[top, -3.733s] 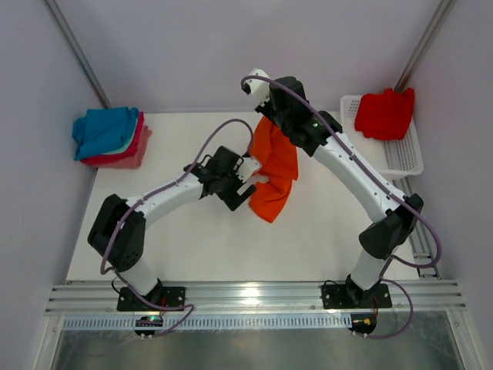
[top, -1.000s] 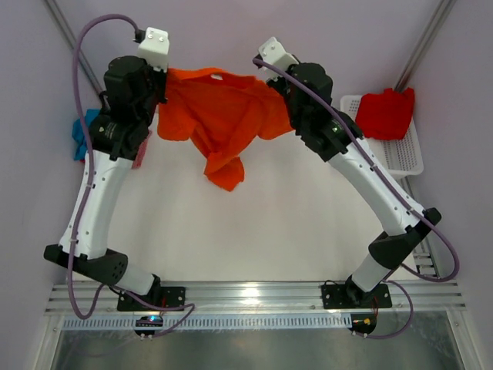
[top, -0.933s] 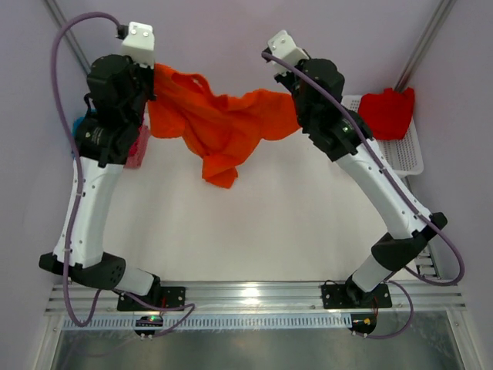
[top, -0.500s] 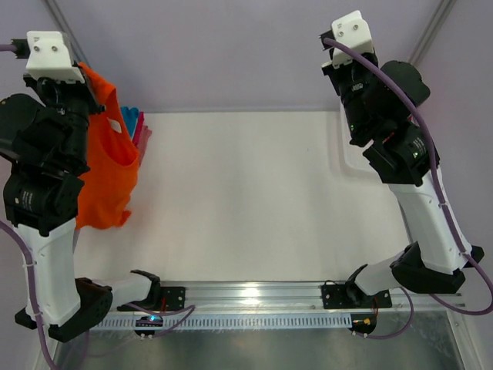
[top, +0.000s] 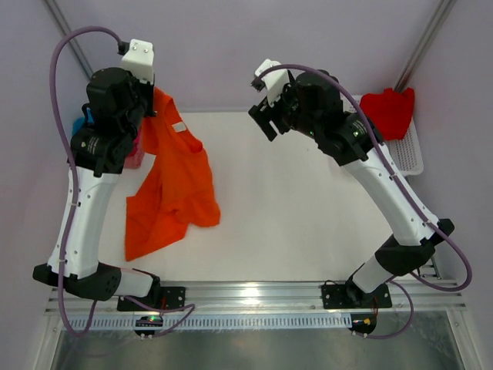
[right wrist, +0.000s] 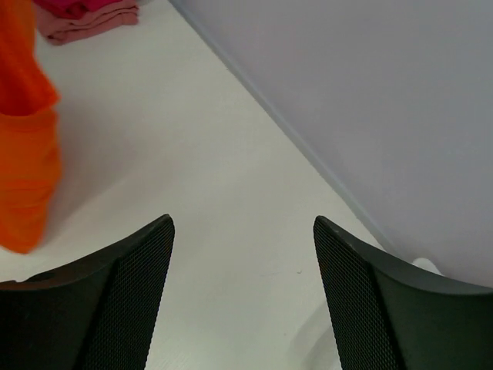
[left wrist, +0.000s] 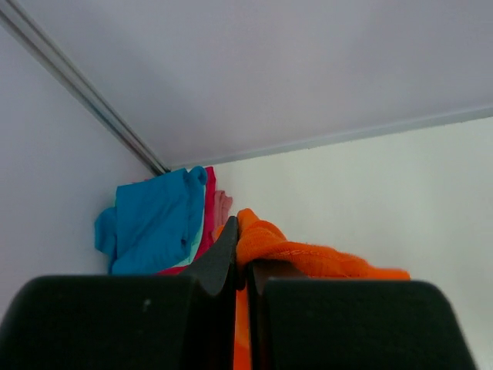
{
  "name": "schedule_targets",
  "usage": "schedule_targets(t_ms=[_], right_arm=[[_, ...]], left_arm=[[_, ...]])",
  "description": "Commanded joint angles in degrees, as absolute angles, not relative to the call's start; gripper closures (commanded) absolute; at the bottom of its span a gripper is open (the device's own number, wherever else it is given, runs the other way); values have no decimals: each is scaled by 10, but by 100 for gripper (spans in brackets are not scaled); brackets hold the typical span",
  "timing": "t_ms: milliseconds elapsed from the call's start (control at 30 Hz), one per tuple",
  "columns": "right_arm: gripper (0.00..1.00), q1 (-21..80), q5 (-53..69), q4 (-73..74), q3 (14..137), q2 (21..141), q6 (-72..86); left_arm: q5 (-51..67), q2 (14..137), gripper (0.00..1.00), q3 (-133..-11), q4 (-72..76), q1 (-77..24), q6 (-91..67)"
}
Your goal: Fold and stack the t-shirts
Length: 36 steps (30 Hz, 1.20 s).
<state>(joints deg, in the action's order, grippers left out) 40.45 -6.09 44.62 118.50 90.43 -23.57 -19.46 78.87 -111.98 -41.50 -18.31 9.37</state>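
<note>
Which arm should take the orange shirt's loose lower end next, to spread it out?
Right. The right gripper is open, empty and above the table. The left gripper is clamped on the orange t-shirt and holds it up, so it cannot let go.

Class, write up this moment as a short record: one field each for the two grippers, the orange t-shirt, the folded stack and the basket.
left gripper: shut on the orange t-shirt
right gripper: open, empty, above the table
orange t-shirt: unfolded, hanging from the left gripper at the table's left side
folded stack: far left corner, blue t-shirt on top
basket: far right, holds a red t-shirt
</note>
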Motion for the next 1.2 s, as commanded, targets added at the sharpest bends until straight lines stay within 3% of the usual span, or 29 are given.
schedule_targets(t_ms=[0, 133, 400, 567, 800, 1167], right_arm=[[22, 408, 39, 448, 1189, 903, -189], [21, 408, 61, 446, 1186, 916, -183], [6, 408, 194, 444, 1203, 968, -171], [5, 408, 264, 441, 1242, 1013, -177], [5, 408, 264, 434, 1308, 1064, -194], [5, 408, 279, 435, 1337, 1086, -209]], left_arm=[[-169, 776, 100, -1123, -386, -183, 76], [-160, 780, 100, -1110, -382, -182, 71], [-110, 794, 100, -1095, -386, -183, 48], [-27, 796, 100, -1071, -390, -183, 46], [131, 801, 100, -1050, -446, -184, 66], [191, 817, 100, -1042, -505, -207, 96]])
